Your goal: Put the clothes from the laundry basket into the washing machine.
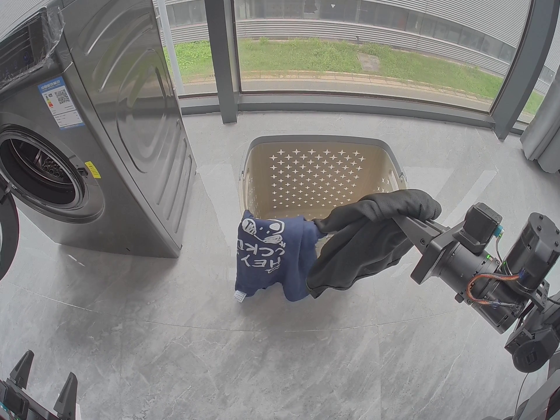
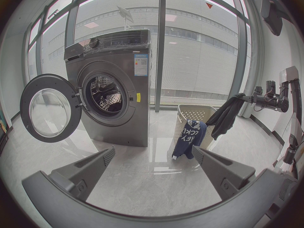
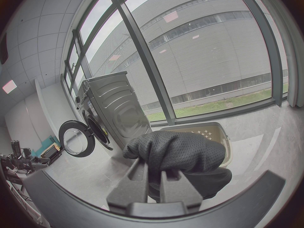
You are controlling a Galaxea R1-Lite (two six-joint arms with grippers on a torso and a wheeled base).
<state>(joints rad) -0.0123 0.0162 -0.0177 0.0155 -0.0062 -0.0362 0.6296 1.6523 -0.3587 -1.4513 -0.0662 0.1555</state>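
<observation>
My right gripper (image 1: 402, 221) is shut on a black garment (image 1: 364, 234) and holds it in the air over the near right rim of the beige laundry basket (image 1: 321, 176); the wrist view shows the cloth (image 3: 177, 152) pinched between the fingers. A navy printed shirt (image 1: 271, 258) hangs over the basket's near rim, down the outside. The grey washing machine (image 1: 111, 123) stands at the left with its round door (image 2: 47, 108) swung open and dark clothing in the drum (image 2: 109, 98). My left gripper (image 2: 152, 157) is open, low at the near left, holding nothing.
Grey tiled floor (image 1: 175, 345) lies open between me and the machine. A glass window wall (image 1: 350, 36) runs behind the basket, with a grey curtain (image 1: 542, 129) at the far right. The open door juts out at the machine's left.
</observation>
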